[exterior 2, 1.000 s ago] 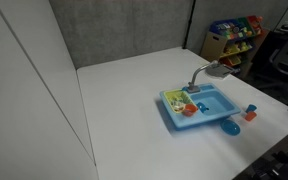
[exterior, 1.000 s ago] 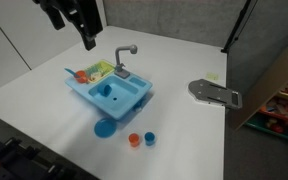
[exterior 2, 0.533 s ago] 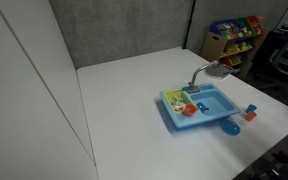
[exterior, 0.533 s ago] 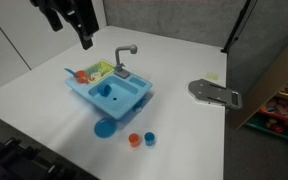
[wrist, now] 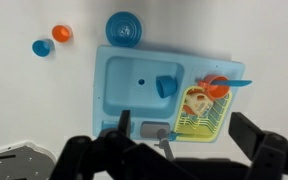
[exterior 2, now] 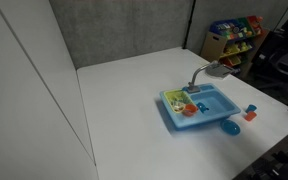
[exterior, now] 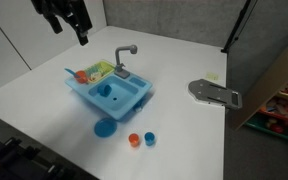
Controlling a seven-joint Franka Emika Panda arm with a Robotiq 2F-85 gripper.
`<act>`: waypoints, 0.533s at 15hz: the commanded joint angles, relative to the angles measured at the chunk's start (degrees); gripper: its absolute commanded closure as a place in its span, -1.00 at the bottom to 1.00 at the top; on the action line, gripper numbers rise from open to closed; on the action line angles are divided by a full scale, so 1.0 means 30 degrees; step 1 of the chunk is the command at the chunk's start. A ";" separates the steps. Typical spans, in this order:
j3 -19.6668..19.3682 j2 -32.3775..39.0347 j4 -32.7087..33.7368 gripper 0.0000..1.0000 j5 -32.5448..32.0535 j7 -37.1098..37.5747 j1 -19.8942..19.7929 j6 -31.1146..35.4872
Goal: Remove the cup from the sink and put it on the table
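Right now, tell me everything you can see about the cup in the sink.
The cup is small, blue and plastic-looking, a darker blue than the sink. It sits inside the basin, close to the wall on the green rack's side. It is lying on its side. Nothing but the sink touches it.

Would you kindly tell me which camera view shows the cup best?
The wrist view: it looks straight down on the cup, clear inside the sink. Both exterior views show it smaller.
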 commanded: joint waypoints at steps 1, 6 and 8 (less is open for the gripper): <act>0.0930 0.1814 0.0906 -1.00 -0.0066 0.0897 0.0373 0.1138; 0.1901 0.3931 0.1157 -1.00 -0.0396 0.1328 0.0795 0.3802; 0.2058 0.4748 0.1200 -1.00 -0.0305 0.1153 0.0890 0.4862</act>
